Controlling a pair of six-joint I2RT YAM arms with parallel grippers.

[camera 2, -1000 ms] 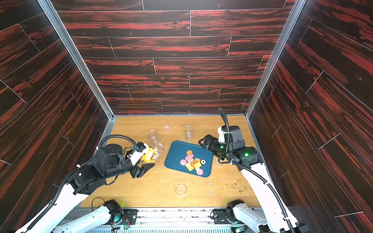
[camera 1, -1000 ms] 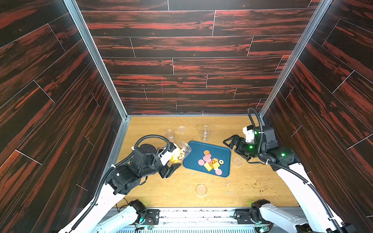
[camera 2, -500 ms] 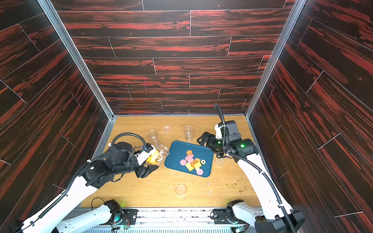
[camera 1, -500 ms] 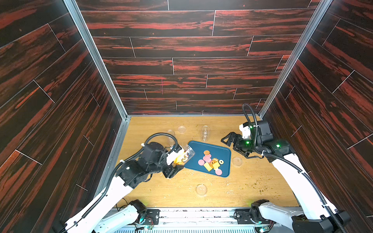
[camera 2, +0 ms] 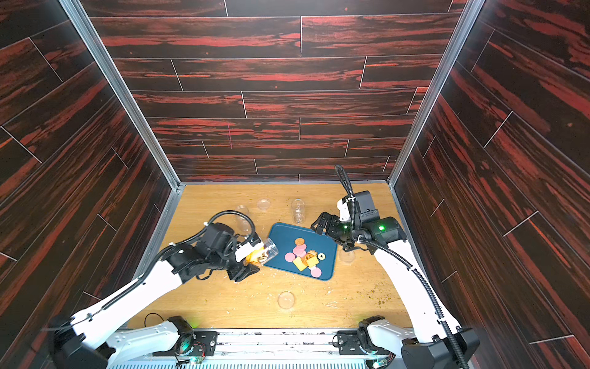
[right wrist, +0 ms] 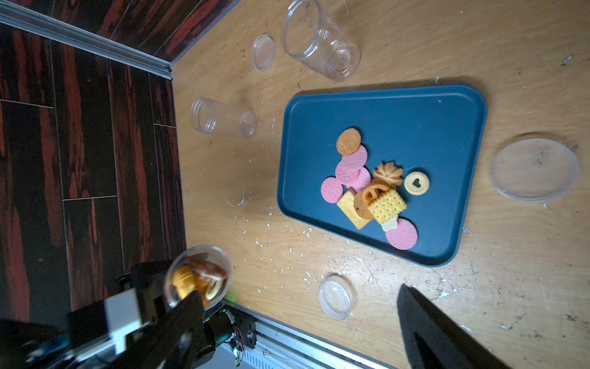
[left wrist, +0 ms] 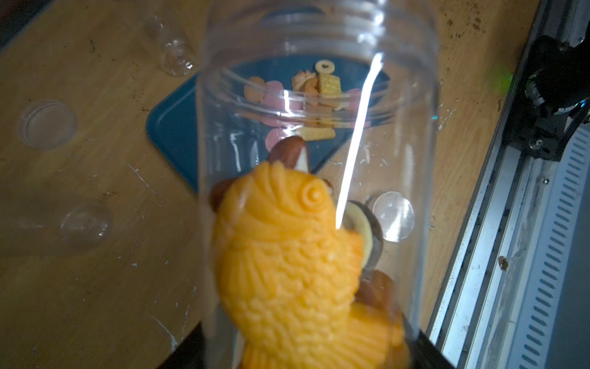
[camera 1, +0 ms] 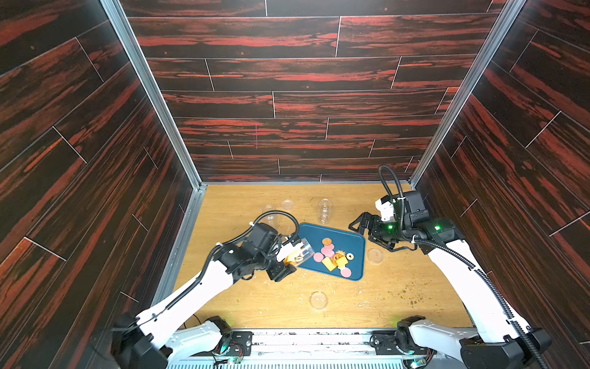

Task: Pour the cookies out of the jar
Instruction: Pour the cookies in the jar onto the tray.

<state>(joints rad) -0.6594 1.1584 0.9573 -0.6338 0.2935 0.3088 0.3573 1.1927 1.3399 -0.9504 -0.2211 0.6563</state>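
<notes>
We see the left gripper (camera 1: pixel 287 260) pinching the clear jar (camera 1: pixel 302 252), tipped with its mouth at the left edge of the blue tray (camera 1: pixel 349 241), a fish-shaped cookie (left wrist: pixel 287 262) and a few more inside it, other cookies (camera 1: pixel 333 259) piled on the tray, right gripper (camera 1: pixel 360 231) spread wide, empty, by the tray's far corner.

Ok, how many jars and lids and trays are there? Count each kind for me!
empty jars: 2
held jar: 1
clear lids: 3
blue tray: 1
total: 7
</notes>
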